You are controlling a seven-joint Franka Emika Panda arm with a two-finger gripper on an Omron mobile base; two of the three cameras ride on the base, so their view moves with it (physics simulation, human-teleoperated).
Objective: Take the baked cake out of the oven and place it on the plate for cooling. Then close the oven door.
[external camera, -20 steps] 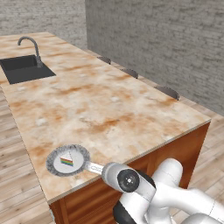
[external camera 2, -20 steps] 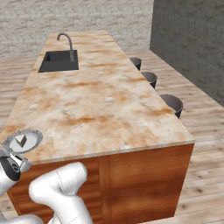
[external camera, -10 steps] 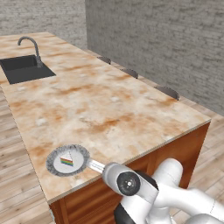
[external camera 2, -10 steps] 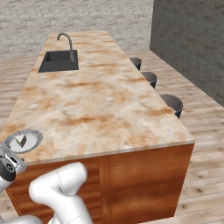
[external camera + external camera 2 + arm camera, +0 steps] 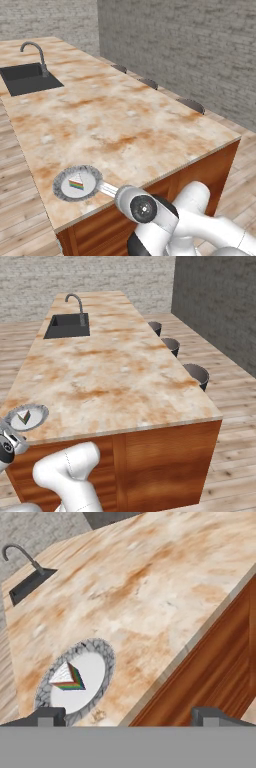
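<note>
I am in a kitchen: a long island with a marbled tabletop (image 5: 125, 120), a black sink (image 5: 27, 77) with a curved faucet (image 5: 34, 52), stools (image 5: 197, 375) along one side, plank floor (image 5: 235, 406) and grey brick walls (image 5: 200, 45).

You have one plate (image 5: 75, 682) just ahead of the pincer (image 5: 128, 717), bearing one cake slice (image 5: 68, 677); one sink (image 5: 27, 78), one faucet (image 5: 35, 52) far beyond; three stools (image 5: 196, 375).
</note>
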